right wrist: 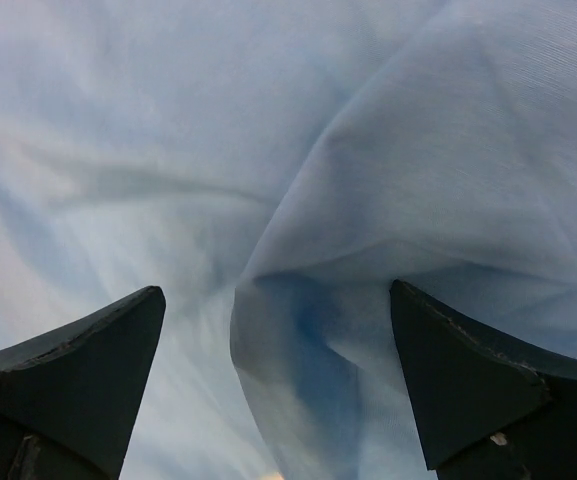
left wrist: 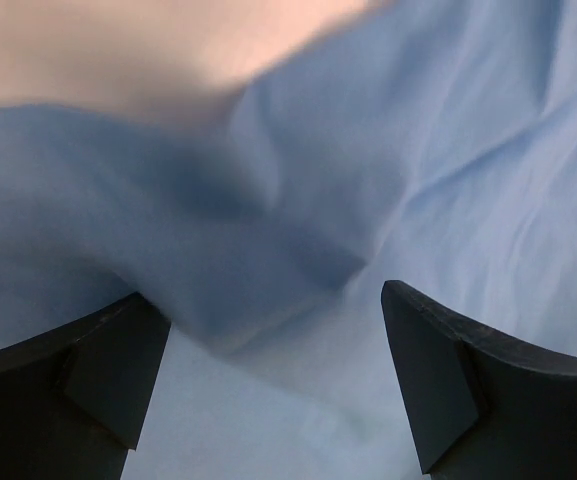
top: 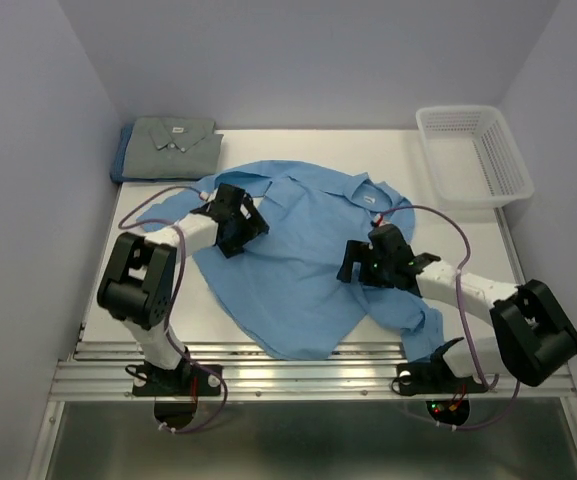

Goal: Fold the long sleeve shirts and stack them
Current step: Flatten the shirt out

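Observation:
A light blue long sleeve shirt (top: 303, 255) lies spread and rumpled across the middle of the table, collar toward the back right. My left gripper (top: 236, 225) hovers over its left shoulder area with jaws wide open; its wrist view shows blue cloth (left wrist: 388, 160) between and beyond the fingers (left wrist: 88, 370). My right gripper (top: 360, 262) is over the shirt's right side, open too, with a raised fold of cloth (right wrist: 368, 260) standing between its fingers (right wrist: 468, 380). A folded grey shirt (top: 173, 140) rests on a darker blue one (top: 123, 160) at the back left.
A white plastic mesh basket (top: 473, 155) stands at the back right corner. Purple cables loop from both arms over the table. Grey walls close in the left, back and right sides. The table's front edge (top: 308, 365) is a metal rail.

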`<state>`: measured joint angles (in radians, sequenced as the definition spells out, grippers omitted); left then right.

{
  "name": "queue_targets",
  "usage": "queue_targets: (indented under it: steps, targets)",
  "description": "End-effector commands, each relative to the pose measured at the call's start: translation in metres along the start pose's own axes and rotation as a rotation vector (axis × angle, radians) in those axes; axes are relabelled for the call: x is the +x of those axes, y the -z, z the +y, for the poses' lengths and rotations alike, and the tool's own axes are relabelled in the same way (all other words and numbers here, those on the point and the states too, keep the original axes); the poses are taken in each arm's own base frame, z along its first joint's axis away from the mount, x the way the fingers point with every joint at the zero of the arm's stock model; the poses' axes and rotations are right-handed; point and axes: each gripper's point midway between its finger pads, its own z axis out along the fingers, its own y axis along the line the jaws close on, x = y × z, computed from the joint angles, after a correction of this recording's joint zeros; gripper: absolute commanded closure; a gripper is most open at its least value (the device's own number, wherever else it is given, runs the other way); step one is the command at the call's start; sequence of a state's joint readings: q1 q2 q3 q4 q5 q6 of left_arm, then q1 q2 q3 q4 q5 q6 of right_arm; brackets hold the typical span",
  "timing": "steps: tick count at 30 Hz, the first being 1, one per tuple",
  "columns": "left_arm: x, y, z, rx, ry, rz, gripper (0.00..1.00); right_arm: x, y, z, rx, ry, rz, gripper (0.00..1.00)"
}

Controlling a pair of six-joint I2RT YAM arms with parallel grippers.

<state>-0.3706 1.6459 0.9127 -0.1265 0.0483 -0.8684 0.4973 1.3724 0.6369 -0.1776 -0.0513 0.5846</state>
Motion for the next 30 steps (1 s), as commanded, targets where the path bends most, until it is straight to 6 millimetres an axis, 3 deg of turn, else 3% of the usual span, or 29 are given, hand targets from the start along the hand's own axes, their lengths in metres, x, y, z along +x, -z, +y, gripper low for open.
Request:
queue_targets:
  steps: [1,2,3,5,6,7,8,9,10,11,12,14,16,19,20,24,25,26,28,30]
  targets:
    - [-0.044,-0.027,-0.002,-0.197,-0.135,-0.054,0.01,0.078,0.018,0.029,-0.067,-0.121,0.157,0.0]
    - [-0.043,-0.046,0.001,-0.236,-0.154,-0.023,0.01,0.084,0.022,0.039,-0.087,-0.104,0.165,0.0]
    - [-0.05,-0.052,-0.008,-0.231,-0.163,-0.024,0.01,0.099,0.027,0.054,-0.108,-0.046,0.181,0.0]
    - [-0.067,-0.063,-0.037,-0.192,-0.188,-0.031,0.01,0.103,0.027,0.079,-0.135,0.018,0.196,0.0]
    - [-0.074,-0.064,-0.045,-0.179,-0.198,-0.046,0.01,0.119,0.02,0.086,-0.132,0.088,0.239,0.0]
    - [-0.081,-0.065,-0.053,-0.164,-0.2,-0.061,0.01,0.115,0.024,0.102,-0.176,0.097,0.229,0.0]
    - [-0.094,-0.066,-0.068,-0.141,-0.203,-0.091,0.01,0.123,0.013,0.106,-0.176,0.154,0.261,0.0]
    - [-0.101,-0.065,-0.073,-0.139,-0.208,-0.11,0.01,0.113,0.012,0.131,-0.22,0.19,0.245,0.0]
    - [-0.113,-0.057,-0.086,-0.129,-0.223,-0.135,0.01,0.121,0.004,0.132,-0.194,0.264,0.276,0.0]
    - [-0.117,-0.058,-0.086,-0.142,-0.231,-0.137,0.01,0.113,0.001,0.142,-0.189,0.299,0.247,0.0]
    - [-0.123,-0.054,-0.089,-0.146,-0.238,-0.15,0.01,0.096,0.006,0.17,-0.237,0.353,0.201,0.0]
    - [-0.133,-0.04,-0.087,-0.188,-0.248,-0.184,0.01,0.083,0.009,0.181,-0.237,0.382,0.174,0.0]
    - [-0.144,-0.014,-0.089,-0.188,-0.243,-0.238,0.01,0.057,0.019,0.192,-0.229,0.418,0.08,0.0]
    - [-0.151,0.036,-0.072,-0.217,-0.209,-0.337,0.01,0.022,0.035,0.173,-0.099,0.441,-0.054,0.0]
    - [-0.149,0.06,-0.06,-0.223,-0.191,-0.372,0.01,0.007,0.038,0.158,-0.034,0.434,-0.08,0.0]
    - [-0.125,0.092,-0.031,-0.196,-0.132,-0.39,0.01,-0.049,0.051,0.112,0.175,0.389,-0.224,0.0]
    - [-0.119,0.094,-0.026,-0.189,-0.114,-0.386,0.01,-0.073,0.051,0.088,0.267,0.364,-0.265,0.0]
    - [-0.103,0.087,-0.013,-0.195,-0.114,-0.345,0.01,-0.084,0.052,0.075,0.311,0.359,-0.265,0.0]
    - [-0.089,0.089,-0.004,-0.175,-0.095,-0.32,0.01,-0.113,0.056,0.053,0.391,0.332,-0.296,0.0]
    - [-0.071,0.081,0.005,-0.156,-0.091,-0.279,0.01,-0.127,0.056,0.039,0.492,0.418,-0.308,0.0]
